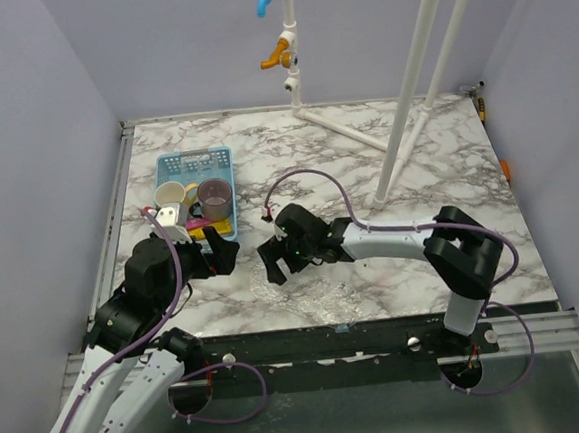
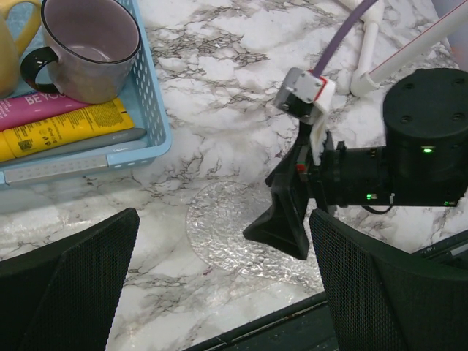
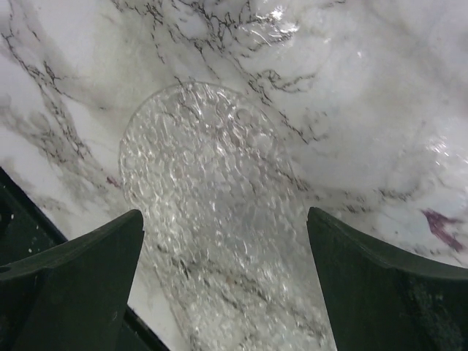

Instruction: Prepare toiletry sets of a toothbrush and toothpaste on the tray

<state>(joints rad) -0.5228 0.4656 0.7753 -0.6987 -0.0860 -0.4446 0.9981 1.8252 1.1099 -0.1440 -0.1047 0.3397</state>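
The tray (image 3: 205, 175), clear and pebbled with a bubbly sheen, lay flat on the marble-patterned desk (image 1: 416, 166) near its front edge. It was bare and sat a little apart from the near corner of the light-blue mesh basket (image 2: 155, 110).

The toothpaste was in that basket. The magenta-pink tube (image 2: 36, 110) lay on its side against the foot of the mauve mug (image 2: 91, 47), with white capitals reading "BEYO" before the mug's body cut them off. The yellow tube (image 2: 69, 128) lay just beside it, nearer the basket's front wall. It carried a dark square code and lines of dark print too small to read. A slim grey stick (image 2: 88, 144) lay along the yellow tube's lower side, but I could not tell what it was. A yellow mug (image 2: 11, 33) stood next to the mauve one.

The right fingers (image 3: 66, 278) were spread wide and held nothing. They hung over the tray, with its disc showing in the gap between them. The left fingers (image 2: 66, 285) were also spread wide and empty. They pointed toward the tray from the basket side, and the right arm's wrist faced them across it.
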